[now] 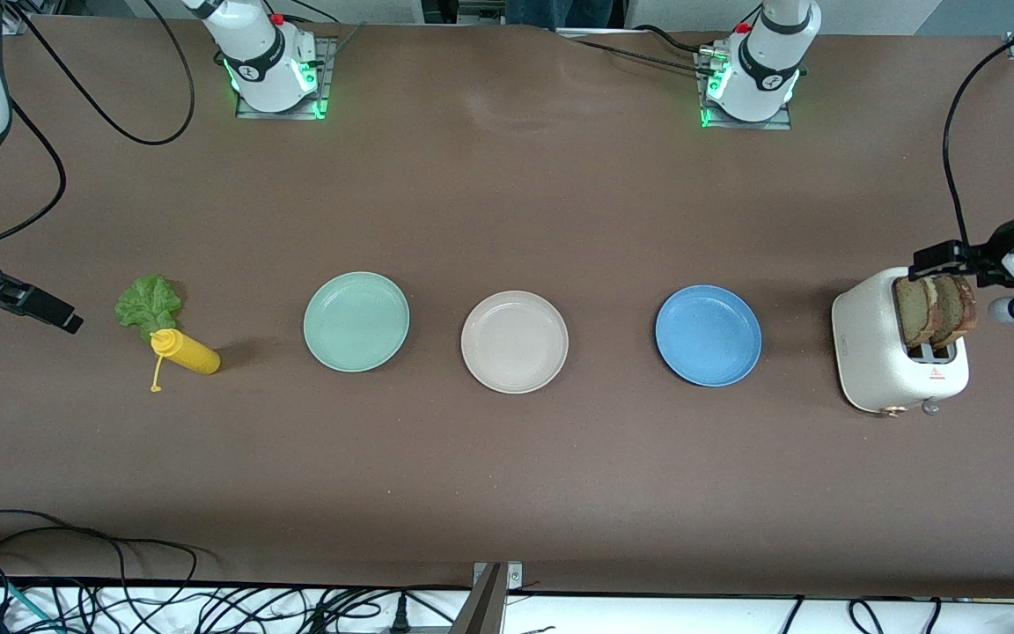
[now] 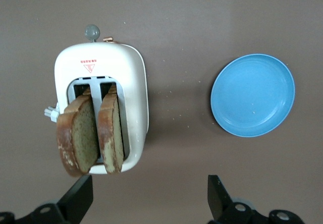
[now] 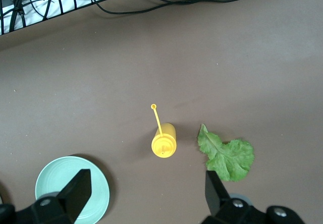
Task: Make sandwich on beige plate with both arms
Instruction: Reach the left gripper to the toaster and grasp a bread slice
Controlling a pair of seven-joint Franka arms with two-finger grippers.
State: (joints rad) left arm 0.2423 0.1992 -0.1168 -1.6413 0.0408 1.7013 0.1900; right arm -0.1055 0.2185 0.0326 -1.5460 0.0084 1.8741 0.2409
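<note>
I recorded the right gripper (image 1: pixel 54 310) at the right arm's end of the bench, jaws wide and empty, raised above the brown surface. Beside it lay the lettuce leaf (image 1: pixel 148 303), with a yellow squeeze bottle (image 1: pixel 183 351) touching its edge. Along the middle row sat the mint green plate (image 1: pixel 356 320), the beige plate (image 1: pixel 514 341) and the blue plate (image 1: pixel 708 335), all bare. At the left arm's end, two bread slices (image 1: pixel 934 308) stood upright in the white toaster (image 1: pixel 885 361). The left gripper (image 2: pixel 149 196) hung above it, jaws wide, holding nothing.

Even bright overhead light; soft short shadows; sharp focus.
</note>
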